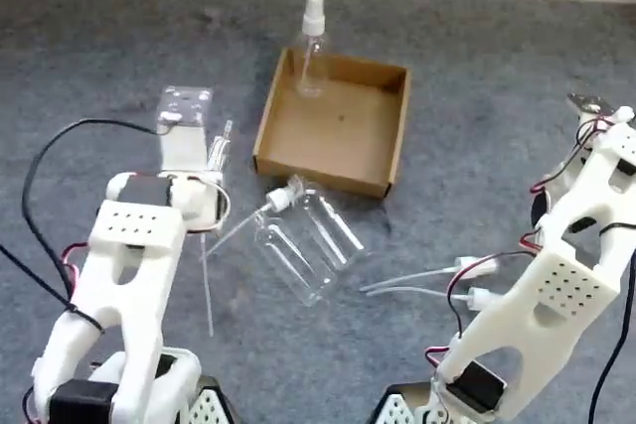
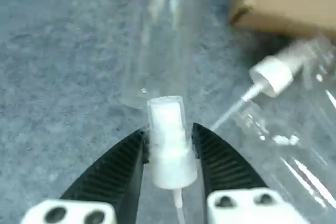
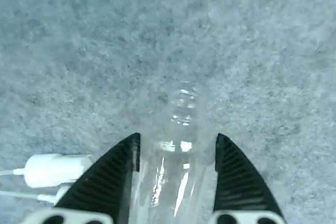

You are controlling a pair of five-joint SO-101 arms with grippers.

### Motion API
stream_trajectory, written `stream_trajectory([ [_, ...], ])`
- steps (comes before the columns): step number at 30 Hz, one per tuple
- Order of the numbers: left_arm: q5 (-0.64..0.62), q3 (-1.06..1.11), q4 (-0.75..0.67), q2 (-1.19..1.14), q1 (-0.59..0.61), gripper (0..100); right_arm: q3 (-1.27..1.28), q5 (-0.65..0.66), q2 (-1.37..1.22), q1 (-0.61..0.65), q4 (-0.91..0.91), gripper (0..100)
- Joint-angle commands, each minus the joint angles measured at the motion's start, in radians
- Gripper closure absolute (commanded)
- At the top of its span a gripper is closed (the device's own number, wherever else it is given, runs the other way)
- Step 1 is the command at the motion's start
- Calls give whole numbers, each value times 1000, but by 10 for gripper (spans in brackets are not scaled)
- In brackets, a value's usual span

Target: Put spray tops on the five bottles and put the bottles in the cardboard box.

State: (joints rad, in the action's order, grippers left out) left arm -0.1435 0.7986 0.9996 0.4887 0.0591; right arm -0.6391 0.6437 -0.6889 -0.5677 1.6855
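Note:
My left gripper (image 2: 169, 129) is shut on a white spray top (image 2: 168, 150), whose thin tube trails down toward the table (image 1: 206, 275). In the high view this gripper (image 1: 214, 158) sits left of the cardboard box (image 1: 383, 181). A clear bottle (image 2: 155, 45) lies just beyond it. My right gripper (image 3: 177, 140) is open over an uncapped clear bottle (image 3: 184, 103) with its neck pointing away over the carpet, at the right of the table (image 1: 601, 121). A bottle with a spray top (image 1: 311, 42) stands in the box's far corner.
Two or three clear bottles (image 1: 303, 240) lie together in front of the box, with a loose spray top (image 1: 283, 198) beside them. Two loose spray tops (image 1: 479, 283) with tubes lie near the right arm's base. Grey carpet covers the table.

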Motion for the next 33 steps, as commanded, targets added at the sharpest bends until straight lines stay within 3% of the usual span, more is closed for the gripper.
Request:
stream_trajectory([
  [1,-8,41,-91,21,44,996,-113,8,19,16,68,883],
  [9,-6,74,-103,21,45,995,-177,9,12,16,79,737],
  [33,-6,76,-103,21,45,995,59,9,13,30,-71,735],
])
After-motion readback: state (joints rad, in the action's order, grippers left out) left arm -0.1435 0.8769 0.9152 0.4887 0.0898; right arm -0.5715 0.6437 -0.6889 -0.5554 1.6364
